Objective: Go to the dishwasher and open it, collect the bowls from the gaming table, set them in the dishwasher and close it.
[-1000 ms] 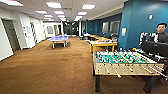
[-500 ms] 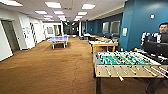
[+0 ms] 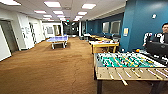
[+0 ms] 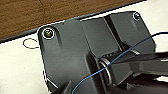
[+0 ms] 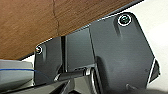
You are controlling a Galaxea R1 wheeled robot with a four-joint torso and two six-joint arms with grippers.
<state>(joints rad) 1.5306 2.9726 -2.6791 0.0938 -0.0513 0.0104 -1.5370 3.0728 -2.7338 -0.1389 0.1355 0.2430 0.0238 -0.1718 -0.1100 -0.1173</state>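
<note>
Left jaws: they cannot be made out in the left wrist view, so it cannot be told if they are released or clenched.
Right jaws: they cannot be made out in the right wrist view either, so the same must be said of them.
Under the left wrist: a white surface [image 4: 17, 67] is seen, with brown carpet past its dark edge. A thin blue wire [image 4: 120, 56] is strung across the robot's dark plate.
Under the right wrist: brown carpet is seen, and a white surface at the edge.
Floor: a wide brown carpet [image 3: 47, 67] is spread through a long room.
Foosball table: a table [image 3: 127, 65] with a green field and rods is seen close by, on the right side of the head view.
Gaming table: a long table [image 3: 104, 44] with a white top and yellow sides is seen farther back, behind the foosball table and near the blue wall [image 3: 140, 23].
Things on the gaming table: some small things are seen on its top, but they are too blurred to be named.
Ping-pong table: a blue table [image 3: 58, 40] is placed far back, left of the middle.
Person: a person [image 3: 160, 35] is seen at the right edge, behind a dark screen [image 3: 157, 48].
Ceiling: bright square lights [image 3: 52, 4] are set in rows.
</note>
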